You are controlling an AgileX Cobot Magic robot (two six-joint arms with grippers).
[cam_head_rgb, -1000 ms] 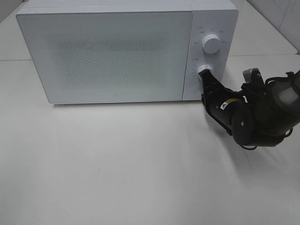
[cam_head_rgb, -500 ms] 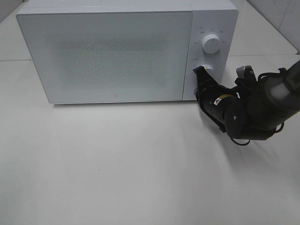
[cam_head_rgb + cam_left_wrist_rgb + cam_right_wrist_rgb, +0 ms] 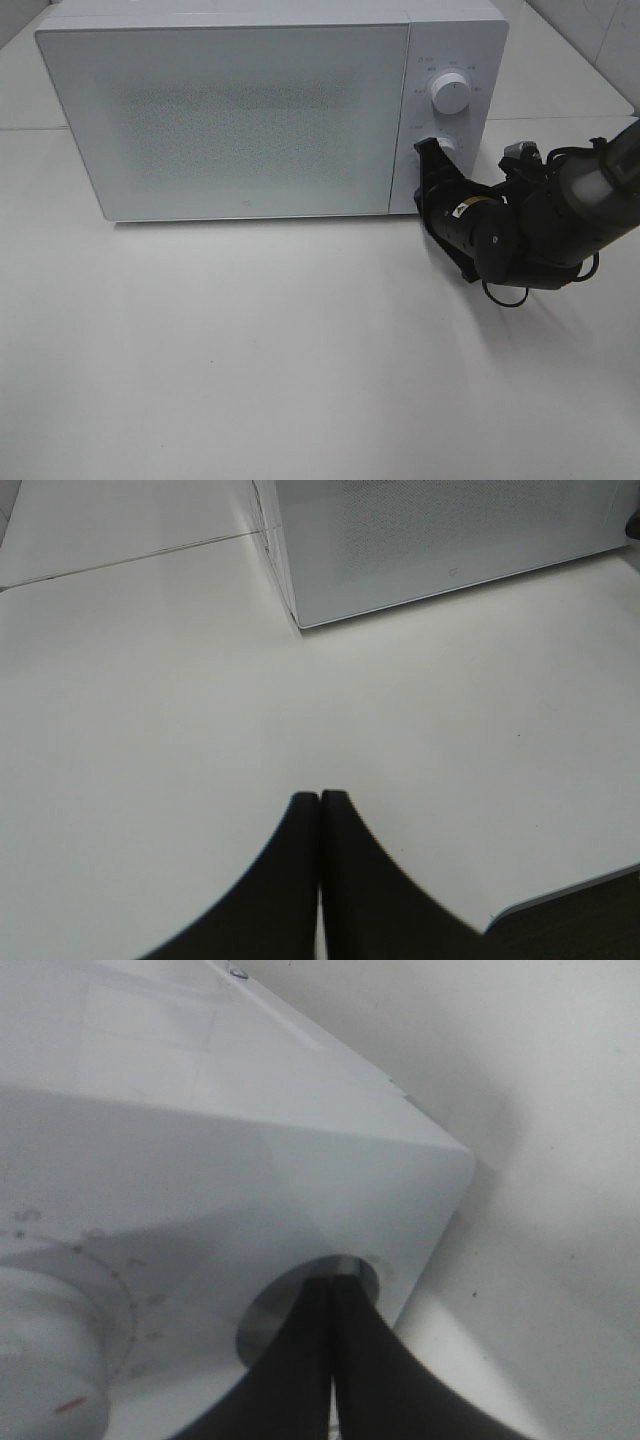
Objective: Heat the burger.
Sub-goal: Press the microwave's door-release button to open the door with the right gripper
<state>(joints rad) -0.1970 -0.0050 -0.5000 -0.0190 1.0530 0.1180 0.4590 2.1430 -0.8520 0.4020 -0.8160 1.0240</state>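
The microwave (image 3: 240, 120) stands at 12 o'clock on the worktop (image 3: 250, 350) with its door (image 3: 230, 115) shut. The burger shows in no view. It is presumably behind the speckled door, though nothing can be made out through it. The control panel runs down the 3 o'clock side of the door, with the lower dial (image 3: 446, 144) at 6 o'clock from the upper dial (image 3: 451, 93). The right pincer (image 3: 428, 150) reaches in from 4 o'clock, its jaws pressed together and its tip against the panel at the lower dial. In the right wrist view the joined tips meet a round grey patch (image 3: 270, 1320) beside a ticked dial. That may be a button or a recess; the view is too close to say. The left pincer (image 3: 320, 815) hangs jaws-together over bare worktop, well apart from the oven. The step in hand looks like opening the door at the controls. Next, if the dial must turn, the jaws would likely need to part and straddle it, then twist; a button would need only a straight push.
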